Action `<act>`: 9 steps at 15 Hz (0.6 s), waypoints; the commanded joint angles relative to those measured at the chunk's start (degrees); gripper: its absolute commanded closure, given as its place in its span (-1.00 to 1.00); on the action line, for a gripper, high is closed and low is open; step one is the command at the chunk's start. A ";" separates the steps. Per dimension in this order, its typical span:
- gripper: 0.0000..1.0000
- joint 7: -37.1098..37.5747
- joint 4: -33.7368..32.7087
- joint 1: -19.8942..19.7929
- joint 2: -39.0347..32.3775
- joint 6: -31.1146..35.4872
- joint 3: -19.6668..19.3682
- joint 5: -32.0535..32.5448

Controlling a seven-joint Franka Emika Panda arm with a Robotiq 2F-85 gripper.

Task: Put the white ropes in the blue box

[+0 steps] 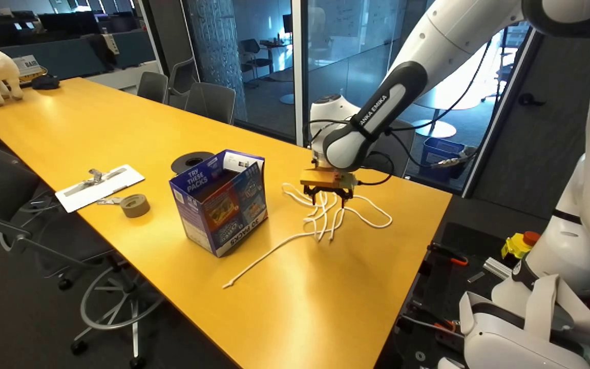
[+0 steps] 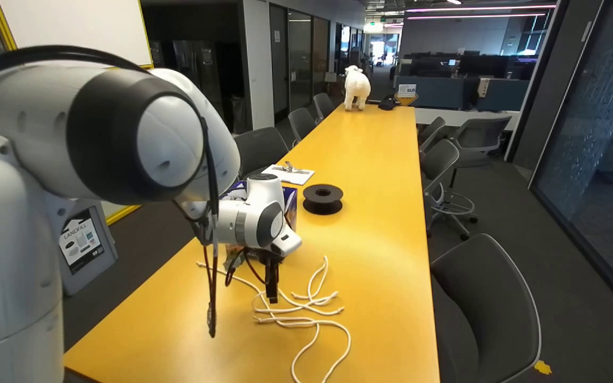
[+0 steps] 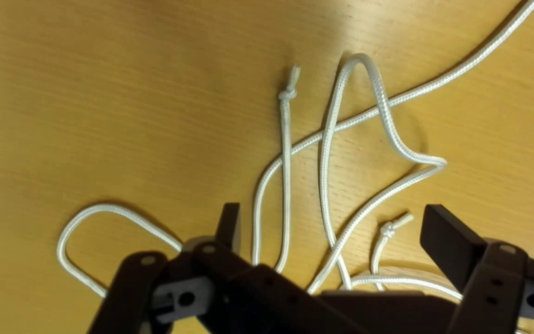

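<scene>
Across the yellow wood-grain table (image 1: pixel 315 312), thin white braided ropes (image 3: pixel 324 171) lie in crossing loops beside the open-topped cube-shaped dark blue cardboard box (image 1: pixel 236 210). Just above the ropes, the black two-fingered gripper (image 1: pixel 328 203) hangs with its fingers (image 3: pixel 450 243) spread apart.

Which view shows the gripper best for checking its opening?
The wrist view: the gripper sits close up, clearly open above the white ropes. Both exterior views show it smaller; in an exterior view its fingers line up, hiding the gap.
</scene>
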State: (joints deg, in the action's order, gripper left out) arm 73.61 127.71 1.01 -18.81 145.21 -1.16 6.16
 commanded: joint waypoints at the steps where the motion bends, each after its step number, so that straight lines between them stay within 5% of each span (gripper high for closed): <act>1: -1.00 1.27 -4.59 1.37 -5.88 1.58 -1.44 -5.26; 9: -1.00 -2.06 -10.41 0.81 -13.87 4.42 -3.61 -9.32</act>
State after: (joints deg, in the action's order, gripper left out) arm 74.12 120.57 1.49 -29.77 149.04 -3.38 -1.63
